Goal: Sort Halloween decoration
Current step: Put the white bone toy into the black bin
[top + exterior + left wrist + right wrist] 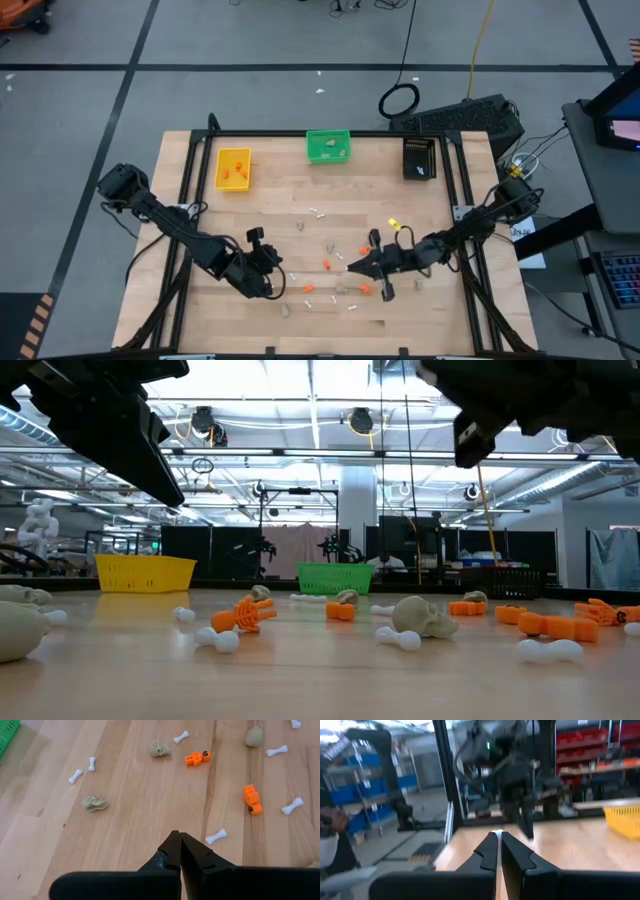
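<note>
Wooden planks make up the tabletop (300, 200), framed by a dark rail, with bare boards along the near edge and down the left side. Nearest the front, the left claw (278, 287) sits low over the left-centre boards, fingers pressed together and holding nothing. Just to its right lie a grey lump (287, 311), an orange bit (309, 289) and a white stick (352, 307). The right claw (350, 266) reaches in from the right, tips pointing left towards the other arm, closed tight on a white stick.

Decoration pieces crowd the middle strip between and around the two claws, leaving little open room there. In the left wrist view one white stick (216, 836) lies just beside the claw tips, its long axis slanting across the planks; an orange bit (252, 800) lies lengthwise along the boards, and a skull-like lump (95, 803) sits apart on clear wood.

Farther back the boards are mostly free. Along the far edge stand the yellow bin (233, 168), green bin (328, 147) and black bin (419, 158), well apart from one another.
</note>
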Tool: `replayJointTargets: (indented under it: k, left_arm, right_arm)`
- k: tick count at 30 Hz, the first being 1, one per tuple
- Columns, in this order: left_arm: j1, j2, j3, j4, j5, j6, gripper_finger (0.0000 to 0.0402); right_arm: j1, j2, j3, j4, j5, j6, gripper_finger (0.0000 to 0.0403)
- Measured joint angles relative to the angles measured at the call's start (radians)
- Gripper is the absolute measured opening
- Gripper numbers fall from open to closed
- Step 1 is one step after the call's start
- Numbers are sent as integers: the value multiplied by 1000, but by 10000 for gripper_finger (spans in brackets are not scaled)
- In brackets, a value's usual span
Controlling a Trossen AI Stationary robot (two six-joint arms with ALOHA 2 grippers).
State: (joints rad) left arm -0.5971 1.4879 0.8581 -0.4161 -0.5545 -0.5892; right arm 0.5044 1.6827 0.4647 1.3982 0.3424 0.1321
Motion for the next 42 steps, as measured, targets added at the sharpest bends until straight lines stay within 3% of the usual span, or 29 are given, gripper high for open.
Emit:
replayJointTargets:
  k: [7,17,21,28,36,42]
  left_arm:
    - [0,0,0,7,0,2,6]
    - [0,0,0,8,-1,2,6]
    - [0,0,0,14,-2,2,6]
    - [0,0,0,16,-5,2,6]
    - [0,0,0,16,-5,2,6]
    - [0,0,0,16,-4,2,6]
  right_arm:
    - [-15,0,-5,111,0,-83,0]
    - [-20,0,-5,101,2,-114,0]
    - [-22,0,-5,-70,50,-72,0]
    - [-35,1,-5,-471,160,209,0]
    - [-44,0,-4,-535,159,261,0]
    - [-53,1,-2,-697,155,385,0]
